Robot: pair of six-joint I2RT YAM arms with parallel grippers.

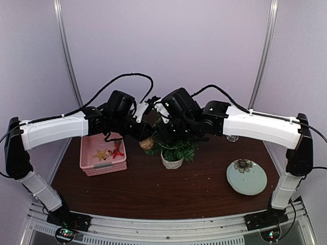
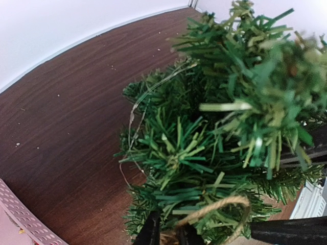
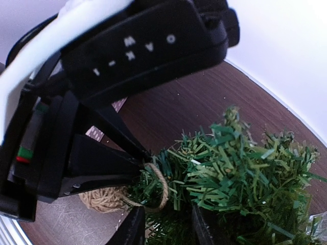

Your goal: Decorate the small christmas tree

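Observation:
The small christmas tree [image 1: 176,149] stands in its white pot [image 1: 172,163] at the table's middle. It fills the left wrist view [image 2: 204,153] and the right wrist view [image 3: 240,173]. My left gripper [image 1: 147,136] is at the tree's left side, shut on the string of a twine ball ornament [image 3: 102,198]. The ornament's twine loop [image 2: 225,206] lies against a lower branch, just ahead of the left gripper [image 2: 168,236]. My right gripper [image 1: 171,136] is over the tree. Its fingers [image 3: 130,229] are partly open and opening, with foliage loose between them.
A pink basket [image 1: 87,162] at the left holds a gold star [image 1: 100,154] and a red ornament [image 1: 117,151]. A pale green plate [image 1: 247,176] lies at the right front. A small clear object [image 1: 232,138] stands behind the right arm.

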